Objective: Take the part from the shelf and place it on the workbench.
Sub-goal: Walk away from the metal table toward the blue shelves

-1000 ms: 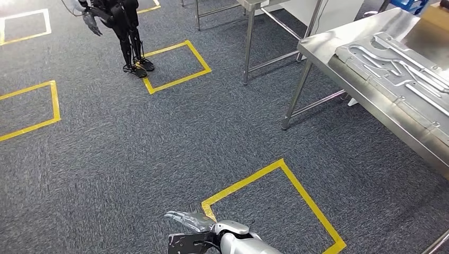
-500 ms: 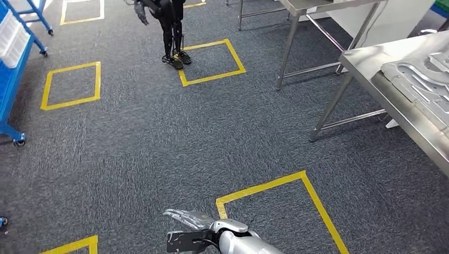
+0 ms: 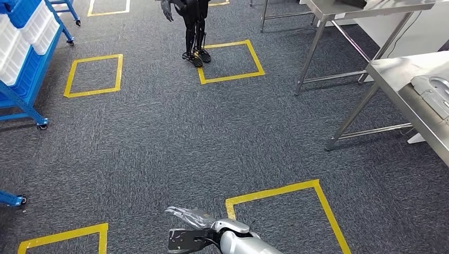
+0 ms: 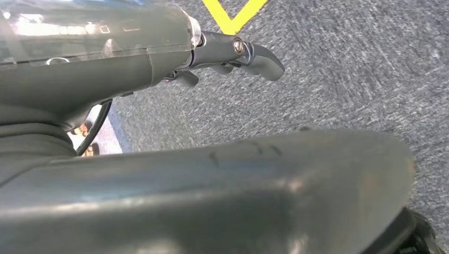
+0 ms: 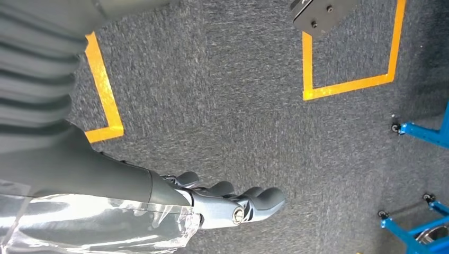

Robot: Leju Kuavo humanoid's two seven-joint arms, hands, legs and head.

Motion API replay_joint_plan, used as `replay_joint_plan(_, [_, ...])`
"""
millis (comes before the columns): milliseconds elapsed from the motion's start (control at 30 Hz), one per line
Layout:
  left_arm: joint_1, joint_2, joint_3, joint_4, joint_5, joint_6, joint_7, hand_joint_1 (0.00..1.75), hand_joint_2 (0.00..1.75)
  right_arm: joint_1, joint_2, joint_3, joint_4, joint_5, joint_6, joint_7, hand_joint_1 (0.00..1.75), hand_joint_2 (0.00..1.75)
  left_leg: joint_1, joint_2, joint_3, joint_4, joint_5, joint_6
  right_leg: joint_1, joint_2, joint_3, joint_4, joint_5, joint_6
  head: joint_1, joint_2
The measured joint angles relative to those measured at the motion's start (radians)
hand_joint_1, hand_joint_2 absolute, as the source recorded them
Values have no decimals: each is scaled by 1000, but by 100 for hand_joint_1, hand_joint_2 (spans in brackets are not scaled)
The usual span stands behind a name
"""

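Two steel surfaces stand at the right – the near surface (image 3: 392, 69) carries one grey metal part (image 3: 434, 92) at its edge, the far surface (image 3: 339, 8) stands behind it. One blue shelf (image 3: 24, 58) on castors, holding white bins, stands at the left. Six yellow tape squares mark the grey carpet. The right hand (image 3: 188, 217) hangs low over the floor, fingers apart, holding nothing. The left hand (image 4: 233, 53) – fingers loosely extended over carpet – also holds nothing. One black humanoid robot (image 3: 193, 26) stands far ahead beside a square.

grey metal part (image 3: 431, 90) flat on steel workbench (image 3: 392, 69)
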Motion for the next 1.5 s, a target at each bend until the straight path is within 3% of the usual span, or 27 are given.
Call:
replay_joint_plan(300, [-1,6,-1,0,-6,0,-2,0,0,8,-4,-10,-16,1,-3,-6,0,0,4,0,2,-8,6,-12,7,2,-2,-5,3,-13,0,0])
replay_joint_plan(467, [0,8,-1,0,1,-1,-6,0,0,10,-6,-13,-20,1,-3,-12,0,0,4,0,1,-11,6,-12,6,1,0,-8,4,-12,0,0])
replay_joint_plan(567, [0,14,-1,0,4,-4,-12,0,0,14,-8,-14,-28,0,-2,-15,0,0,2,-3,28,-51,4,10,-1,-3,3,11,35,2,0,0])
replay_joint_plan(600, [0,14,-1,0,4,-6,-13,0,0,14,-9,-14,-31,-1,-2,-15,0,0,4,-4,44,-69,7,16,-2,-3,-2,28,33,6,0,0])
replay_joint_plan(633, [-1,14,-1,0,4,-8,-14,0,0,12,-9,-14,-33,-1,-2,-14,0,0,6,-4,58,-81,11,19,-3,-1,-14,50,12,9,0,0])
replay_joint_plan(700, [-3,15,-1,0,6,-10,-15,0,0,12,-10,-14,-37,-1,-2,-12,0,0,8,-4,67,-86,13,19,-11,2,-69,138,-52,20,0,0])
replay_joint_plan(767, [-1,15,-1,0,8,-13,-15,0,0,18,-12,-14,-38,-1,1,-7,0,0,12,-4,67,-84,9,12,-25,2,-119,214,-84,35,0,0])
replay_joint_plan(800, [1,16,-1,0,10,-14,-15,0,0,22,-13,-14,-39,-1,2,-5,0,0,16,-5,67,-80,5,5,-33,1,-122,210,-72,43,0,0])
replay_joint_plan(867, [1,16,0,0,13,-16,-16,0,0,25,-15,-14,-42,-1,4,-2,0,0,28,-8,68,-62,-10,-16,-50,1,-80,109,-8,63,0,0])
replay_joint_plan(900, [1,19,0,0,14,-16,-16,0,0,25,-16,-14,-43,-1,4,-1,0,0,33,-10,68,-50,-19,-28,-52,5,-60,60,7,69,0,0])
replay_joint_plan(933, [1,20,0,0,15,-17,-16,0,0,26,-17,-14,-44,-1,4,0,0,0,36,-11,65,-39,-29,-41,-51,6,-47,30,10,62,0,0])
replay_joint_plan(1000, [0,23,0,-1,16,-17,-17,0,0,30,-19,-14,-46,-1,4,1,0,0,38,-12,65,-23,-46,-60,-42,9,-45,27,-7,29,0,0])
replay_joint_plan(1033, [0,22,0,0,16,-17,-17,0,0,32,-20,-14,-48,-1,4,1,0,0,40,-12,67,-17,-51,-67,-38,8,-40,30,-8,9,0,0])
replay_joint_plan(1100, [-3,21,0,0,17,-17,-17,0,0,32,-19,-14,-54,-1,4,1,0,0,48,-4,54,26,-47,-74,-33,8,-21,29,-15,-11,0,0])
replay_joint_plan(1167, [-6,20,0,0,18,-17,-17,0,0,30,-18,-14,-58,-1,4,1,0,0,47,5,-13,134,-51,-72,-26,6,6,23,-31,-24,0,0])
replay_joint_plan(1233, [-4,20,1,0,19,-16,-17,0,0,29,-17,-14,-60,-1,4,2,0,0,39,8,-104,254,-92,-65,-18,4,35,18,-52,-33,0,0])
replay_joint_plan(1300, [0,21,1,0,19,-15,-16,0,0,30,-17,-14,-60,0,7,2,0,0,27,8,-165,287,-131,-52,-12,7,68,16,-77,-37,0,0])
replay_joint_plan(1333, [1,21,2,0,19,-15,-15,0,0,30,-17,-14,-60,0,8,2,0,0,20,8,-174,259,-128,-43,-10,9,86,15,-92,-38,0,0])
replay_joint_plan(1367, [1,22,2,0,19,-14,-14,0,0,30,-16,-14,-61,0,9,2,0,0,11,8,-172,206,-96,-33,-9,10,107,14,-107,-38,0,0])
replay_joint_plan(1433, [3,25,2,0,19,-14,-14,0,0,30,-15,-14,-62,1,12,3,0,0,-9,7,-157,90,30,-13,-9,13,141,6,-135,-33,0,0])
replay_joint_plan(1467, [3,27,2,0,20,-14,-14,0,0,29,-15,-14,-63,1,14,3,0,0,-17,7,-149,53,78,-4,-10,14,154,-4,-146,-28,0,0])
replay_joint_plan(1500, [4,29,2,0,20,-14,-13,0,0,29,-14,-14,-64,2,15,3,0,0,-22,6,-142,34,102,2,-9,15,166,-12,-149,-23,0,0])
